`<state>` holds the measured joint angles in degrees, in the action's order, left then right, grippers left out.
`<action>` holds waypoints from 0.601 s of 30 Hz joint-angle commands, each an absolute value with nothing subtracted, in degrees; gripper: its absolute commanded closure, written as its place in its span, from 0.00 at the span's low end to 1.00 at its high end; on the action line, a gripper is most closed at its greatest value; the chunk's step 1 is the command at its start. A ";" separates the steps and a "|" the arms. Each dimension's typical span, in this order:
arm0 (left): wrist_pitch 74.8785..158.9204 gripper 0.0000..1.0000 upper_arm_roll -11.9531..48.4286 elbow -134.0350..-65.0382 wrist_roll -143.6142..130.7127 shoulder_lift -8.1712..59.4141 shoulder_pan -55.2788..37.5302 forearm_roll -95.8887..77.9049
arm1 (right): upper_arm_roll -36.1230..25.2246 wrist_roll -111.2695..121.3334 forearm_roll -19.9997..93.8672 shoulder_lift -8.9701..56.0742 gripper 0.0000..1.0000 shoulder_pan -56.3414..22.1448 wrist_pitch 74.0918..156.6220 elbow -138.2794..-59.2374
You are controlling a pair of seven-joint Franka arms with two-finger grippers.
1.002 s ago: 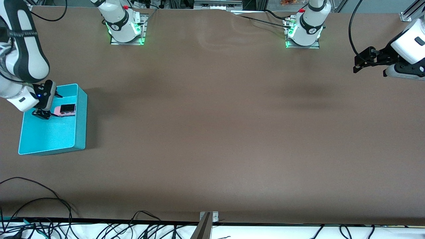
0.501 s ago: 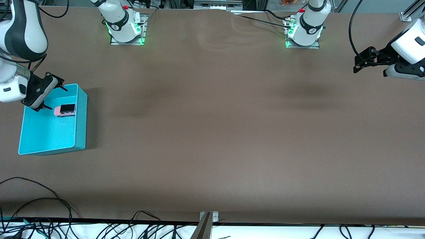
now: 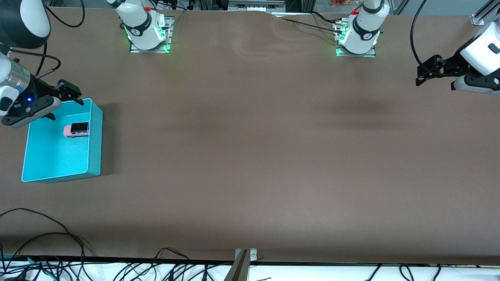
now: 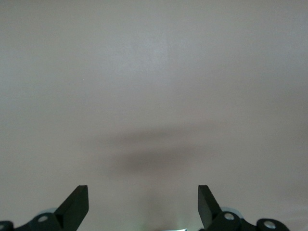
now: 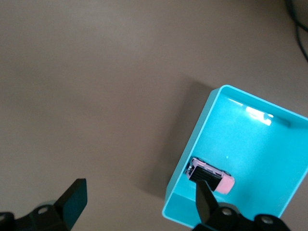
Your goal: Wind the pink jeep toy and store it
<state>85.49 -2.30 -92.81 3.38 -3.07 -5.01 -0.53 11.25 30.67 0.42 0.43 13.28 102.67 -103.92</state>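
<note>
**Operator:** Start with the big picture. What's on the table?

**Me:** The brown table (image 3: 250, 156) is mostly bare. A teal bin (image 3: 95, 136) sits at the right arm's end. Inside it, against the wall that faces the middle of the table, rests the pink jeep toy (image 3: 77, 129), upright on its wheels, black roof up.

**Operator:** So it's stored?

**Me:** I'd judge so: it lies in the bin, free of any grip. Whether it was wound, I can't tell from here.

**Operator:** Where's your right claw?

**Me:** My right gripper (image 3: 66, 93) hangs in the air over the bin's rim on the side toward my base, fingers spread wide, holding nothing. The jeep lies below it, lower in the front view.

**Operator:** Its long axis?

**Me:** Across the bin, running toward the arms' two ends of the table.

**Operator:** And the other claw?

**Me:** My left gripper (image 3: 424, 72) waits at its own end of the table, well apart from the bin, jaws apart and empty. The right is plainly nearer.
</note>
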 commanded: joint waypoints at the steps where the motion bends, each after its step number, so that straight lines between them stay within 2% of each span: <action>1: 84.73 0.00 -2.46 -90.88 2.90 -2.11 -4.83 -2.28 | 10.37 18.57 -0.44 1.40 0.00 10.90 97.91 -97.22; 8: 84.73 0.00 -2.55 -90.88 2.90 -2.11 -4.83 -2.55 | 10.20 4.93 -2.45 2.37 0.00 9.14 93.52 -90.36; 18: 84.64 0.00 -2.46 -90.88 2.81 -2.11 -4.83 -2.64 | 5.81 3.96 -4.39 2.72 0.00 4.66 89.74 -86.84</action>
<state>85.49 -2.30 -92.81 3.38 -3.07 -5.00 -1.06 9.16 5.19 -3.05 1.13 8.03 92.65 -90.82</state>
